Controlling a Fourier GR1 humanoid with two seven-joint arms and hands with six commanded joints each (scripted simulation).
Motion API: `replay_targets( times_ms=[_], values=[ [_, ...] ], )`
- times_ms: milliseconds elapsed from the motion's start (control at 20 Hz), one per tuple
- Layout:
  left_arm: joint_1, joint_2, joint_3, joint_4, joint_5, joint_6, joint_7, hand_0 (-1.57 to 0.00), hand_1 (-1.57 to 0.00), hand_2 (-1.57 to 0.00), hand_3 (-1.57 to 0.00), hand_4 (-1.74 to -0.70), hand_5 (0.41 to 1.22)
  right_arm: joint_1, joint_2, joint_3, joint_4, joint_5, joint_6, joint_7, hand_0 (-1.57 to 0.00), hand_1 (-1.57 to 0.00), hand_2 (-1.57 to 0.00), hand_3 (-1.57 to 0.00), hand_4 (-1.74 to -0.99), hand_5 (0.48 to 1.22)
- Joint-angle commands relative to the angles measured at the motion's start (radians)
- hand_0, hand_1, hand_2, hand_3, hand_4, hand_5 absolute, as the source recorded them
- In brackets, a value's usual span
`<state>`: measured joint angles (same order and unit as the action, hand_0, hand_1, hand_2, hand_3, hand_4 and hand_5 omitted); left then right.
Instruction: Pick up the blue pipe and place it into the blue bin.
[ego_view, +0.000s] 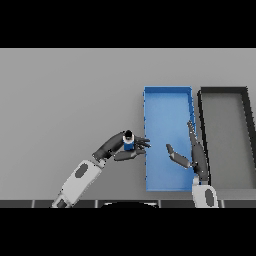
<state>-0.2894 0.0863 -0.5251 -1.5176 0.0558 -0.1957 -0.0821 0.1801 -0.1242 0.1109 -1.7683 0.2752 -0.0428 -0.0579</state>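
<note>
1. The left hand (127, 150) holds the blue pipe (128, 144) just short of the blue bin (167, 92). Its fingers (141, 143) and thumb are curled round the short piece, which looks lifted off the grey surface (65, 100), though the height cannot be told for certain.

2. The pipe stands roughly upright in the grasp, dark end up and long axis close to vertical. It sits just outside the bin's left wall, near that wall's lower half.

3. The bin lies to the pipe's right. The fingertips already reach the left rim, so the move that seems needed is a short carry rightward over the wall, then a release.

4. The right hand (192, 155) hangs over the bin's right half, fingers straight and spread, thumb pointing left, holding nothing. It is the nearer hand to the bin's middle and could crowd the drop.

5. Open blue floor shows in the bin's upper half and along its left side, leaving room there for the pipe.

6. A dark bin (222, 91) stands just beside the blue one on the right, away from the pipe's likely path.
</note>
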Motion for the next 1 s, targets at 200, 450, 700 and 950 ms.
replay_targets(
  times_ms=[200, 450, 700, 950],
  values=[
    [0.02, -0.012, 0.006, -0.007, -0.016, -0.015, -0.007, -1.57, -1.57, -1.57, -1.57, -1.47, 1.221, 0.092, 0.043, 0.017, -0.089, 0.05, -0.064, 0.041, 0.0, -0.01, 0.0, 0.0, -1.194, 0.572],
    [0.02, -0.016, 0.02, -0.014, -0.037, -0.032, -0.005, -1.57, -1.57, -1.57, -1.57, -1.47, 1.221, 0.063, -0.002, -0.002, -0.229, -0.128, 0.055, -0.039, 0.0, -0.01, -0.02, 0.0, -1.169, 0.597],
    [0.017, -0.033, 0.032, -0.014, -0.05, -0.049, 0.021, -1.57, -1.57, -1.57, -1.57, -1.47, 1.221, -0.026, -0.117, 0.056, -0.345, -0.194, 0.204, 0.228, 0.0, 0.0, -0.01, 0.0, -1.185, 0.554],
    [0.027, -0.033, 0.034, -0.017, -0.079, -0.067, 0.011, -1.57, -1.57, -1.57, -1.57, -1.47, 1.221, -0.171, -0.162, 0.132, -0.359, -0.207, 0.305, 0.335, 0.0, 0.0, 0.0, 0.0, -1.246, 0.526]
  ],
)
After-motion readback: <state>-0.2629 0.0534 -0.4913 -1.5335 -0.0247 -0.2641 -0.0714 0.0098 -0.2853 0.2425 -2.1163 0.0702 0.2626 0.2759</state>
